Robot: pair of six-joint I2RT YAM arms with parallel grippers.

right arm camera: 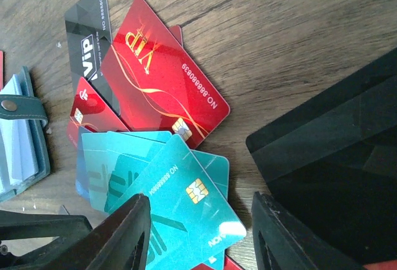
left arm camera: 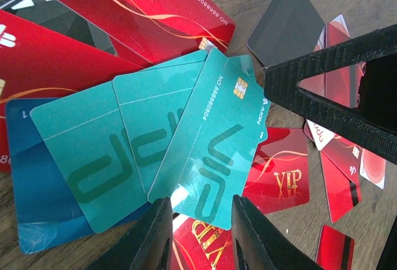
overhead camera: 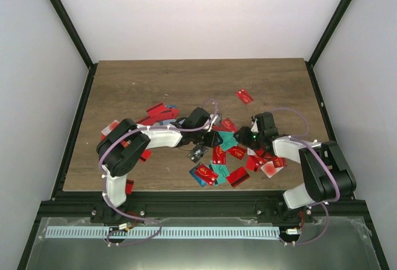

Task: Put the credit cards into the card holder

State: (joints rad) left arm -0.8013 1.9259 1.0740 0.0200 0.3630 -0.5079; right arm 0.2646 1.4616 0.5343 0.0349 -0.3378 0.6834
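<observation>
The cards (overhead camera: pixel 218 156) lie scattered on the tabletop (overhead camera: pixel 186 81), most near front centre. The left pincer (left arm camera: pixel 200 236) has a narrow gap, w/ the end of the top teal card (left arm camera: pixel 211 133) between its fingers; cannot tell if it grips. The right pincer (right arm camera: pixel 201 233) is approx. half open over the same teal fan, gripping nothing. The holder (right arm camera: pixel 22 136) lies open just beside the fan.

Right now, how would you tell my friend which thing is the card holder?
On the wooden table, find the fan of teal cards in the right wrist view. The card holder lies beside them at that picture's left edge. Unlike the flat cards, it is thicker, with pale sleeves and a strap ending in a round snap.
</observation>
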